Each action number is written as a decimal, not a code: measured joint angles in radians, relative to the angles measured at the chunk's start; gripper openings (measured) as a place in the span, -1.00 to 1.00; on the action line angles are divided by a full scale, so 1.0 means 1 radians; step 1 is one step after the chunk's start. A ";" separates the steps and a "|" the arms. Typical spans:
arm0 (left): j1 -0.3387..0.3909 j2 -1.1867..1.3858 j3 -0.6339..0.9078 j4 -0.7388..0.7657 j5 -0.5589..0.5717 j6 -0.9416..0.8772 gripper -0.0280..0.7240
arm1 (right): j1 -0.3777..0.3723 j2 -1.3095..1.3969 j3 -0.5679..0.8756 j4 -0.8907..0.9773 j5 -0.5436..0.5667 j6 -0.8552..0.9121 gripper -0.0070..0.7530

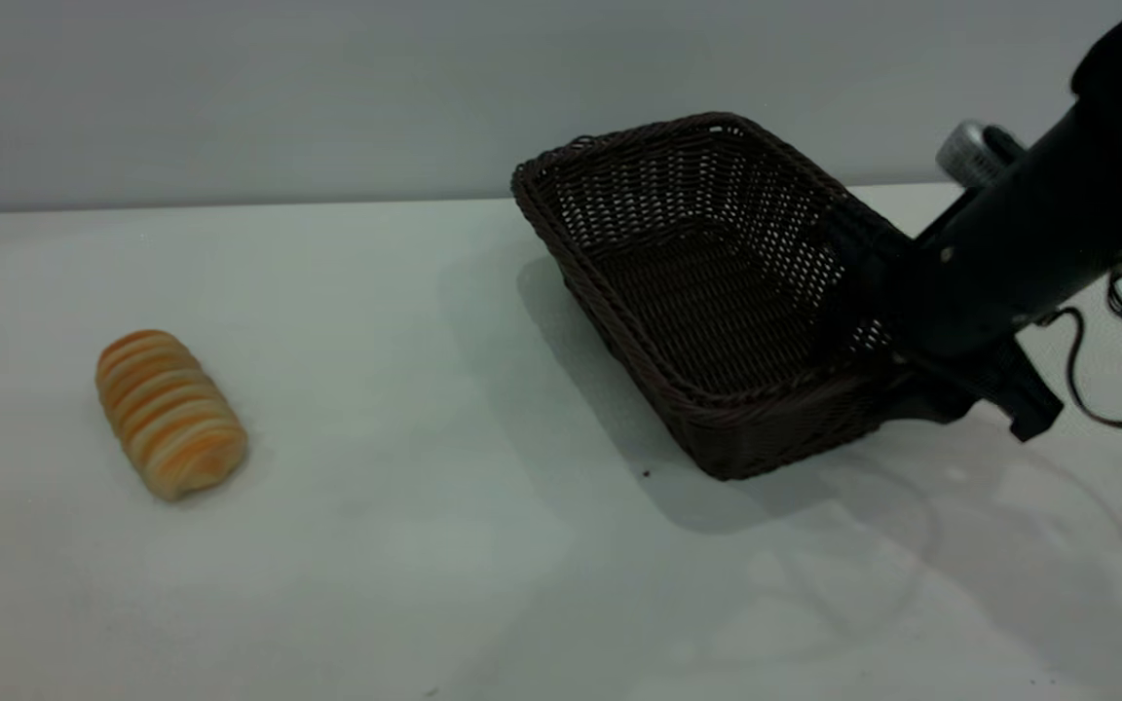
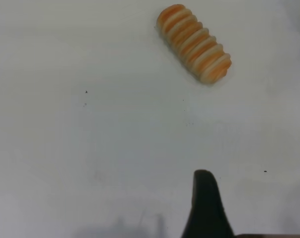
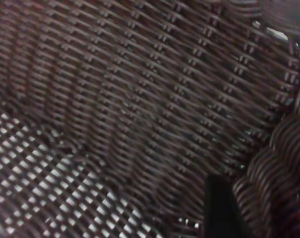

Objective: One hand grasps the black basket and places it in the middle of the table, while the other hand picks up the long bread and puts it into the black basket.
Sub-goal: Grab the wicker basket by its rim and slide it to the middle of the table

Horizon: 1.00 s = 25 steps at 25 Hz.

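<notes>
The black basket (image 1: pixel 707 292) is right of the table's middle, standing flat. My right gripper (image 1: pixel 897 336) is closing on its right rim. In the right wrist view one black finger (image 3: pixel 217 208) lies inside the basket wall (image 3: pixel 140 99), next to the braided rim (image 3: pixel 274 168). The long bread (image 1: pixel 169 413) lies alone on the table at the left. The left arm is out of the exterior view. In the left wrist view the bread (image 2: pixel 194 42) lies on the table well away from my left gripper (image 2: pixel 239 218). One finger (image 2: pixel 205 208) shows, with nothing held.
The pale table (image 1: pixel 405 545) stretches between the bread and the basket. The right arm's cable loop (image 1: pixel 1121 360) hangs over the table at the far right. A grey wall runs behind the table's back edge.
</notes>
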 joint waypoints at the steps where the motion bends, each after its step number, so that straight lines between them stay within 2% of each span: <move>1: 0.000 0.000 0.000 0.000 0.000 0.000 0.51 | 0.000 0.010 -0.007 0.000 -0.001 -0.002 0.10; 4: 0.000 0.000 0.000 -0.001 0.000 0.000 0.51 | 0.000 0.019 -0.015 0.004 -0.013 -0.007 -0.13; 6: 0.000 0.000 0.000 -0.002 0.000 0.000 0.51 | 0.000 0.019 -0.017 0.021 -0.016 -0.008 -0.36; 8: 0.000 0.000 0.000 -0.002 0.000 0.000 0.51 | 0.000 0.014 -0.023 0.025 -0.014 -0.032 -0.68; 9: 0.000 0.000 0.000 -0.002 0.000 0.000 0.51 | 0.000 0.010 -0.024 0.016 -0.012 -0.058 -0.75; 15: 0.000 0.000 0.000 -0.003 0.001 0.000 0.51 | 0.000 -0.063 -0.023 -0.064 -0.025 -0.278 -0.74; 18: 0.000 0.000 0.000 -0.003 0.001 0.000 0.51 | -0.003 -0.096 -0.027 -0.100 0.029 -0.343 -0.74; 22: 0.000 0.000 0.000 -0.003 0.007 0.000 0.51 | -0.005 -0.091 -0.062 -0.228 0.168 -0.327 -0.74; 25: 0.000 0.000 0.000 -0.003 0.012 0.000 0.51 | -0.005 -0.079 -0.106 -0.388 0.246 -0.212 -0.74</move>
